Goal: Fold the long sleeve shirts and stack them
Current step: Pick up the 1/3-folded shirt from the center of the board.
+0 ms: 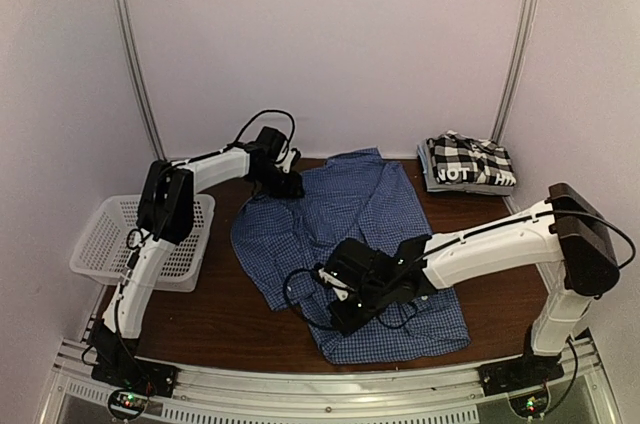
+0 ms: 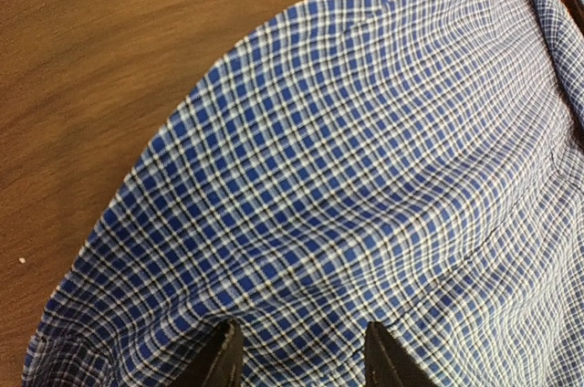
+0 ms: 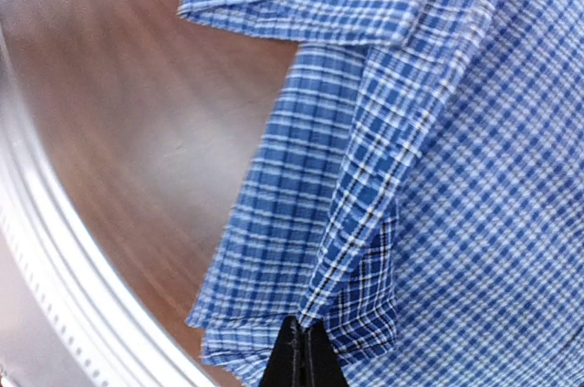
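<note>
Near tabletop [image 1: 220, 309] edge: right jaws pinched shut on a folded hem of blue shirt [image 1: 352, 202]. Shirt spread flat, long axis near-to-far. Far-left side: left jaws half apart over cloth, no grip evident. Far-right corner: black-and-white shirt [image 1: 468, 162], folded.

Soft even light; glare on table [image 3: 155, 141]; right wrist view blurry

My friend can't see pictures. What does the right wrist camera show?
The right claw is pinched shut on a folded edge of the blue checked shirt. The shirt fills the right side, and a brown table and a shiny metal rail show on the left.
</note>
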Action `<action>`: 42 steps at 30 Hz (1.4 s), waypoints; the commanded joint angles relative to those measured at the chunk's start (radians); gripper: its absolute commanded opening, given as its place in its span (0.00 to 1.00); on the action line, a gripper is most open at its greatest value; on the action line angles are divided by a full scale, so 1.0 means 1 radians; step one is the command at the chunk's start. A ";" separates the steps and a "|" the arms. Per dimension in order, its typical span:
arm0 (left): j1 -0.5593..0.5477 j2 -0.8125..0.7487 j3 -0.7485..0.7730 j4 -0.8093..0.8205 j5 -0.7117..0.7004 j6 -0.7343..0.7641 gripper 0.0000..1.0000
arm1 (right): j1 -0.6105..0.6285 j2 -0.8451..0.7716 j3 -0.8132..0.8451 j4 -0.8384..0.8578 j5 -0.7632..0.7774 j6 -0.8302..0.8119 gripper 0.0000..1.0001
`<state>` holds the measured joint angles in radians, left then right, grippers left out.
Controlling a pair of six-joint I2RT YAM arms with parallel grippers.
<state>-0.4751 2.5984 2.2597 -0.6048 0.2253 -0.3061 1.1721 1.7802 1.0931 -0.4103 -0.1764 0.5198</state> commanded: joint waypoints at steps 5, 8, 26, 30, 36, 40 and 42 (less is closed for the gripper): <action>0.022 0.055 0.052 -0.024 0.002 0.024 0.47 | 0.077 -0.011 0.045 0.031 -0.224 0.014 0.00; 0.024 0.060 0.063 -0.024 0.003 0.029 0.47 | 0.078 0.028 0.116 0.008 -0.227 -0.013 0.00; 0.033 0.064 0.084 -0.040 0.001 0.075 0.50 | 0.070 0.219 0.400 0.099 -0.376 0.010 0.00; 0.033 0.062 0.098 -0.041 -0.002 0.081 0.53 | 0.067 0.206 0.393 0.085 -0.359 0.002 0.00; 0.033 -0.022 0.163 -0.060 0.005 0.073 0.69 | 0.015 0.139 0.252 0.181 -0.352 0.044 0.00; 0.033 -0.128 0.155 -0.058 -0.003 0.068 0.76 | -0.011 0.119 0.218 0.217 -0.357 0.044 0.00; 0.035 -0.190 0.114 -0.060 -0.034 0.051 0.76 | -0.024 0.103 0.187 0.247 -0.358 0.053 0.00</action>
<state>-0.4511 2.5851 2.3825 -0.6754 0.2245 -0.2409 1.1732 1.9507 1.3239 -0.2554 -0.5251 0.5537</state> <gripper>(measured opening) 0.754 0.017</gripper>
